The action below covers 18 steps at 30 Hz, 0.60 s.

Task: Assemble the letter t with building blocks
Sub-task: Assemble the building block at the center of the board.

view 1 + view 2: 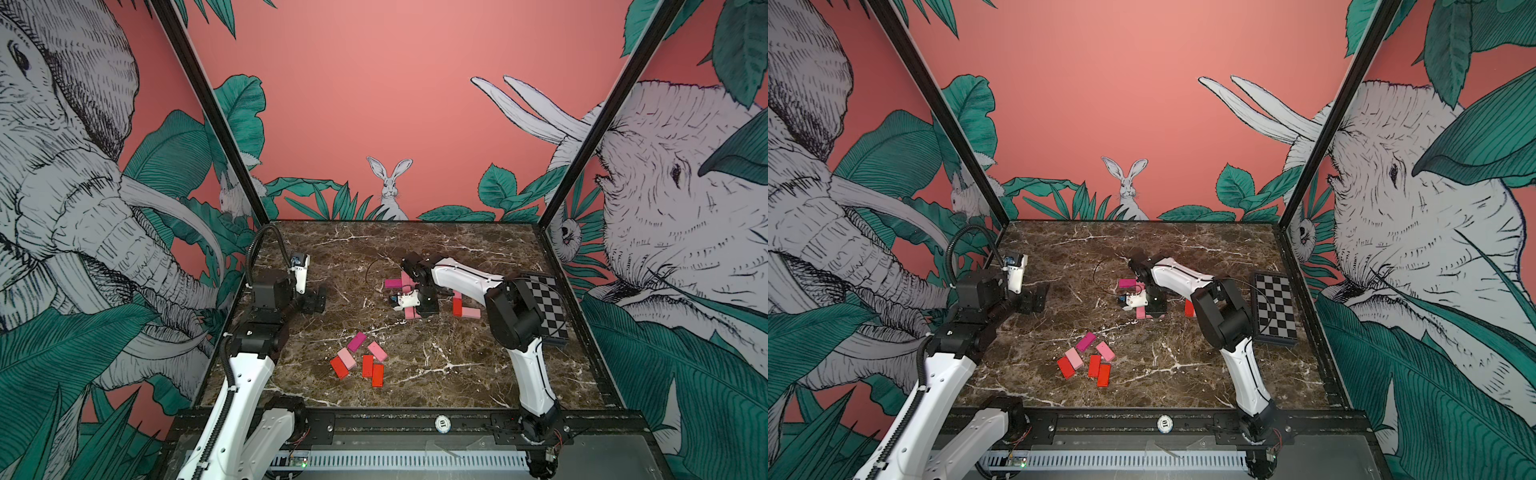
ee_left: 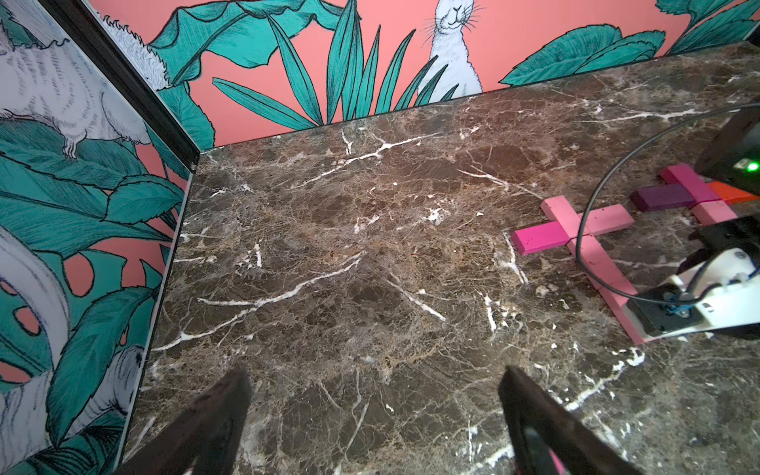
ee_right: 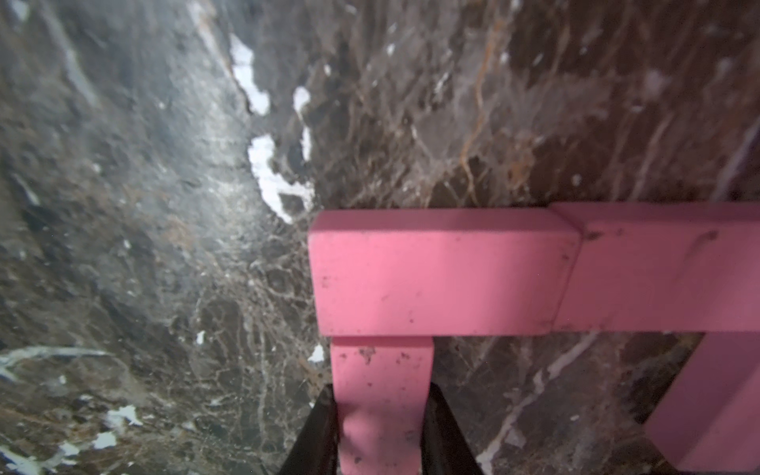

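Pink, light and stiff by its look, the block (image 3: 382, 370) suits a pinch across its narrow sides, as the closed right hand (image 3: 380, 411) grips it. Its end meets the letter (image 2: 575, 230) near the tabletop's (image 1: 415, 249) centre. Spare blocks (image 1: 359, 359) lie toward 6 o'clock. The left hand (image 2: 374, 395) hangs open at 9 o'clock. From above, the right arm (image 1: 461, 276) hides much of the letter.

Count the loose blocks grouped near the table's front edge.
6: magenta block farthest back, pink block right of it, pale pink block beside the left red block, middle red block beside the front red block. None seems hidden.
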Each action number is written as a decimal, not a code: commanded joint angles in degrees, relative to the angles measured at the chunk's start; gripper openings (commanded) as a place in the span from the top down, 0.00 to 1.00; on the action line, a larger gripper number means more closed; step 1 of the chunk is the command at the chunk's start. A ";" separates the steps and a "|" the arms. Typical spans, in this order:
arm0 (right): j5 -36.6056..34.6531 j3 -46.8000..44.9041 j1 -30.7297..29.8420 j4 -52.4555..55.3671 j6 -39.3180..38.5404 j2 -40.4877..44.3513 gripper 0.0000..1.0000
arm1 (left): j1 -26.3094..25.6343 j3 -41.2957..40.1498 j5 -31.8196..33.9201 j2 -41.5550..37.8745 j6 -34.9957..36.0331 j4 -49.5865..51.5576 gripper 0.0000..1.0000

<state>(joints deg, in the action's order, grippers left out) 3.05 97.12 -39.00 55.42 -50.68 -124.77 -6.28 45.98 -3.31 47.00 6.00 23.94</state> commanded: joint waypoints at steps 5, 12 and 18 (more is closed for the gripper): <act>1.83 0.00 -0.94 1.75 1.19 -2.30 0.93 | 0.35 -0.72 0.52 -1.12 0.17 -0.87 0.03; 2.07 0.34 -1.07 1.99 1.57 -2.38 0.93 | 0.32 -0.62 0.50 -1.21 0.15 -0.83 0.03; 2.39 0.52 -1.16 2.03 1.81 -2.40 0.92 | 0.36 -0.63 0.50 -1.27 0.16 -0.82 0.03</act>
<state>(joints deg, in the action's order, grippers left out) 3.20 97.25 -39.09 55.55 -49.45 -124.88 -6.28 45.98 -3.31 46.78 6.00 23.92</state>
